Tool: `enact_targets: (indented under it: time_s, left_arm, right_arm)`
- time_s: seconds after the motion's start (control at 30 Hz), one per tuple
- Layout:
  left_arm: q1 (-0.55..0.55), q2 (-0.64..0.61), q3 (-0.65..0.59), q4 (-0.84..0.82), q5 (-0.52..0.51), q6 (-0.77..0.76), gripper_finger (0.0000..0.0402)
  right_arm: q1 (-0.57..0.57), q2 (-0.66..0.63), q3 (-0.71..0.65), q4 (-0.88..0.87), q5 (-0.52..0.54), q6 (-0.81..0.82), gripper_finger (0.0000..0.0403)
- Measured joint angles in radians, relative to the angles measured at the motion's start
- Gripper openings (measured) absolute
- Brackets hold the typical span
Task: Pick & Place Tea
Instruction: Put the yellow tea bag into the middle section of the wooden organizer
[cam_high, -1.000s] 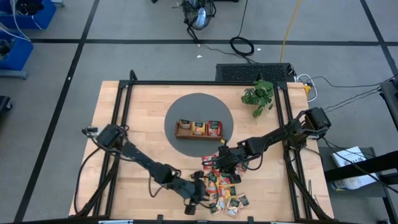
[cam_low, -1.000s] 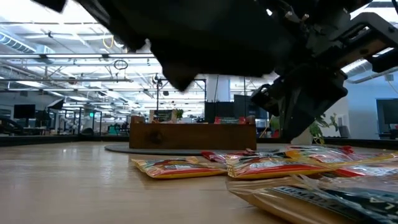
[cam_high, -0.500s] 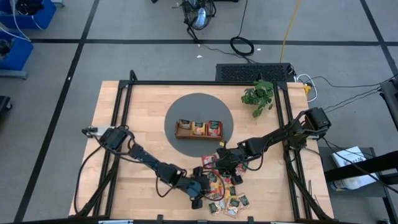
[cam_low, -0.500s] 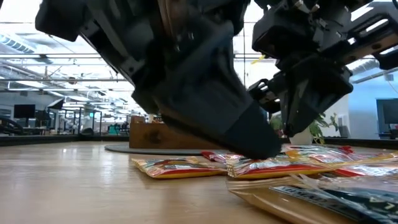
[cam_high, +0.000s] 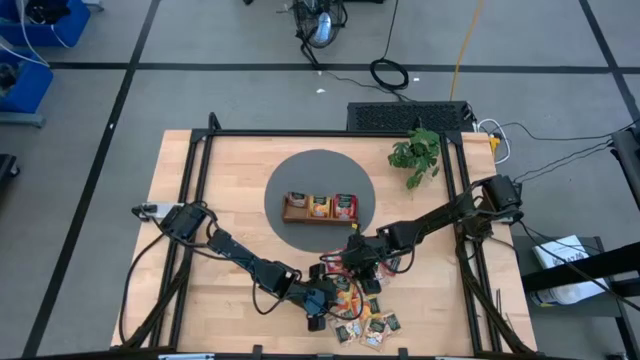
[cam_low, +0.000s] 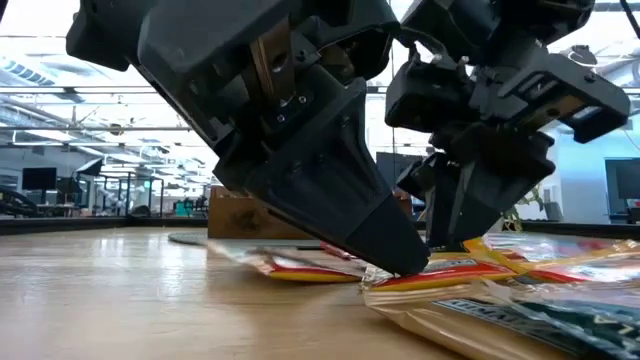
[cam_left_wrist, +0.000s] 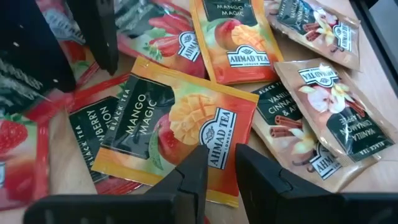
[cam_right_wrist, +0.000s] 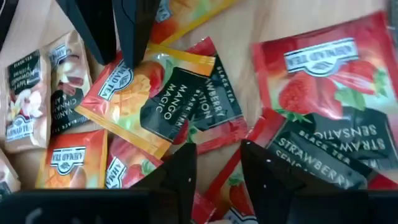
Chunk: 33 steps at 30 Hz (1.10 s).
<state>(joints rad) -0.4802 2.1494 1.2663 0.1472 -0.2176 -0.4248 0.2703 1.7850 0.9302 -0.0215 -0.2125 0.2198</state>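
Since a second ago, right claw has parted over the tea; left claw stays narrowly open.

One wooden tray holds three sachets. Beside it on the worktop: roughly a dozen loose tea sachets, overlapped beyond exact count. One potted plant. Two arms, each with one pincer.

Sachets lie heaped at the counter's near edge, both end effectors, left and right, over them; the tray sits behind on the round mat.
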Motion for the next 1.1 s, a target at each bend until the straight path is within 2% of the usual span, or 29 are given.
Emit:
enact_targets:
  time_s: [0.1, 0.23, 0.43, 1.1]
  left_arm:
    - [0.005, 0.0, 0.0, -0.006, 0.0, 0.0, 0.0088]
    - [0.007, 0.0, 0.0, -0.012, -0.019, 0.0, 0.0088]
    - [0.007, 0.0, 0.0, -0.013, -0.032, 0.0, 0.0088]
    - [0.034, 0.002, -0.002, 0.022, -0.057, 0.023, 0.0088]
  right_arm:
    - [-0.014, 0.0, 0.0, -0.009, -0.032, 0.031, 0.0125]
    - [-0.024, 0.0, 0.0, -0.009, -0.149, 0.086, 0.0124]
    - [-0.023, 0.0, 0.0, -0.006, -0.228, 0.122, 0.0127]
    - [-0.03, 0.03, 0.001, 0.014, -0.214, 0.165, 0.0125]
